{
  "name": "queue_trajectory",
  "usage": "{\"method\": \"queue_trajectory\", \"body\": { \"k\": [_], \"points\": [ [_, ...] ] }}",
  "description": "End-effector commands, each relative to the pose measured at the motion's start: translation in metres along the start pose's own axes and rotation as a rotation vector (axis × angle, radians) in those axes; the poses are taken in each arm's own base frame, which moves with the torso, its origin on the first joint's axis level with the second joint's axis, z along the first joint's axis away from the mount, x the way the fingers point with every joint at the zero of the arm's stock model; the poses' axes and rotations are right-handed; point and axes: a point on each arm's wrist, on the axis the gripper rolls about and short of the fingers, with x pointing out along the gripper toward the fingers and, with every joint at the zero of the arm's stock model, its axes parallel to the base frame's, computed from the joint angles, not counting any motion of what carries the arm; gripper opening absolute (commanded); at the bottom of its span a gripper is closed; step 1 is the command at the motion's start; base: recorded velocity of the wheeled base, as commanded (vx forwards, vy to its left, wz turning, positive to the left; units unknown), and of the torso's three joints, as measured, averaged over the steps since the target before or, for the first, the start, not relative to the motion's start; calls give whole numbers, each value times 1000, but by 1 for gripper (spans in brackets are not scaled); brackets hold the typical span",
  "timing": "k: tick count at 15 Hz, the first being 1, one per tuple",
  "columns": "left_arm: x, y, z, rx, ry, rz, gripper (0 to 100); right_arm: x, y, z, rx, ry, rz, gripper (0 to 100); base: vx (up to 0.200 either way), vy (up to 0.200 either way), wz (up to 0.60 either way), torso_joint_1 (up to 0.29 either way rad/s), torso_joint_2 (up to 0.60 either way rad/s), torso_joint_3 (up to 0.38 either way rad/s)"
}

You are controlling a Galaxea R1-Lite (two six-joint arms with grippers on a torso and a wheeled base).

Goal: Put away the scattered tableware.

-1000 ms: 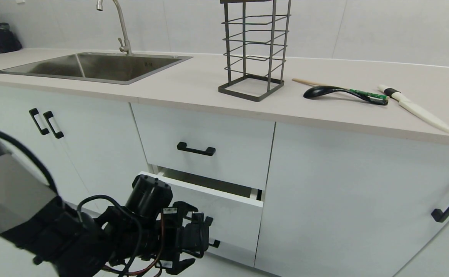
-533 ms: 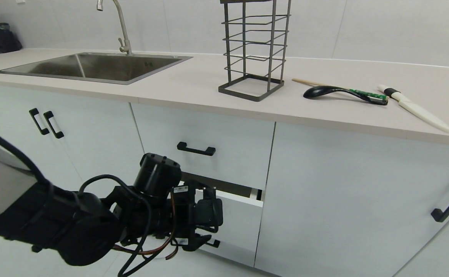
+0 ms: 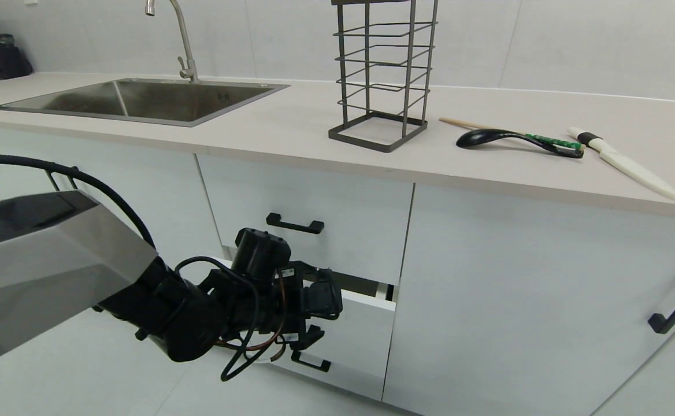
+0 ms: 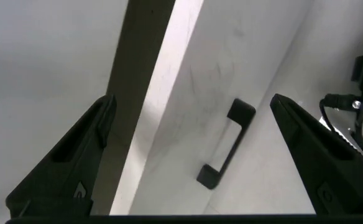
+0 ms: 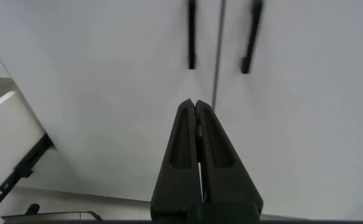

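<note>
left wrist view: the left pincer (image 4: 191, 109) stands wide, its dark fingers well apart and empty, with the short black bar handle (image 4: 225, 146) framed between them. in the head view it hangs at the top edge of the partly open white lower drawer (image 3: 355, 329), with the handle at about 6 o'clock from it. the right pincer (image 5: 197, 124) is pressed narrow, empty, facing white cabinet doors (image 5: 107, 74).

well apart at 2 o'clock, on the pale tabletop (image 3: 291, 124), lie the black ladle with a green-patterned handle (image 3: 488, 137), the thin wooden stick (image 3: 462, 123) and the white knife with a black collar (image 3: 626, 164), at 3 o'clock from the dark wire rack (image 3: 381, 75).

risk, as i judge it: the pincer sits above the bar, so closing here would catch nothing, and a forward nudge could shove the drawer shut.
</note>
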Motion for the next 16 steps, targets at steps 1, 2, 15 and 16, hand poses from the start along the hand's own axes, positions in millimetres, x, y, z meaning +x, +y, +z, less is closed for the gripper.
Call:
{"method": "queue_trajectory", "body": {
  "k": [1,2,15,16],
  "points": [
    [16,-11,-7,-5,15,-50,100,0,0,0,0,-1,0,0,0,0,0,0,0,0],
    [19,-15,-9,-7,13,-73,100,0,0,0,0,0,0,0,0,0,0,0,0,0],
    [-84,-77,22,14,-81,-163,100,0,0,0,0,2,0,0,0,0,0,0,0,0],
    [-86,-80,25,22,-88,-174,100,0,0,0,0,2,0,0,0,0,0,0,0,0]
  ]
}}
